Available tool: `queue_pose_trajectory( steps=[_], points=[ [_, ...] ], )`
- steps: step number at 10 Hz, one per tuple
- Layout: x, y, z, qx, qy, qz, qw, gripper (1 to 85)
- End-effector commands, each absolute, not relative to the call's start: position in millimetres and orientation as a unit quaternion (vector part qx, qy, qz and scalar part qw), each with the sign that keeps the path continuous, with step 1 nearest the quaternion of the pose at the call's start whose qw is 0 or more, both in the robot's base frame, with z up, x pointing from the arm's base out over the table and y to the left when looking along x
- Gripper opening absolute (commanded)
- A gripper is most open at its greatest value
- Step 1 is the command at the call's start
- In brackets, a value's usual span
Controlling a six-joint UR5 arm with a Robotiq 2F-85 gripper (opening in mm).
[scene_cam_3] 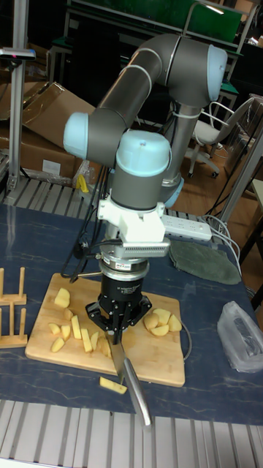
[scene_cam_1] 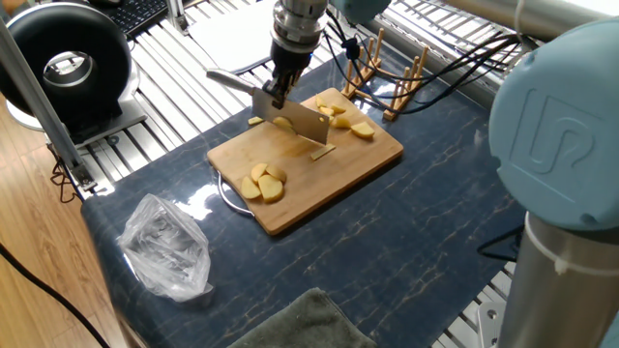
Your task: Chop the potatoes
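While its pincer grips a knife, the arm seemingly reads "UR"

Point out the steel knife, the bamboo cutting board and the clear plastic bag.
Steel knife (scene_cam_1: 302, 123), fixed view, flat of blade.
Rectangular bamboo cutting board (scene_cam_1: 334, 177), fixed view, bare middle of top.
Crumpled clear plastic bag (scene_cam_1: 166, 246), fixed view, centre of bag.

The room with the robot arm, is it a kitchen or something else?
Probably a lab or workshop, not a kitchen. The bamboo board sits on a cloth-covered bench with metal rails. Cardboard boxes and an office chair stand behind the arm.
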State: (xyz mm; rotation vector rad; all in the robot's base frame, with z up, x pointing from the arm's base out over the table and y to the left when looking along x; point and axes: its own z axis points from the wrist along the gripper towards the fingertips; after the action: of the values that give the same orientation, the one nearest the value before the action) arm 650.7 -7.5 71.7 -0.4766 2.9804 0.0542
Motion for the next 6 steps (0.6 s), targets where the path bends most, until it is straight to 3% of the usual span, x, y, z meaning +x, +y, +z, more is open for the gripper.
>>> queue_pose_trajectory(
  steps=[1, 6],
  points=[
    [638.9, -0.1, 106.6, -0.145, 0.989, 0.025, 0.029, 1.0],
    [657.2, 26.0, 134.3, -0.105, 0.994, 0.017, 0.001, 1.0]
  ],
)
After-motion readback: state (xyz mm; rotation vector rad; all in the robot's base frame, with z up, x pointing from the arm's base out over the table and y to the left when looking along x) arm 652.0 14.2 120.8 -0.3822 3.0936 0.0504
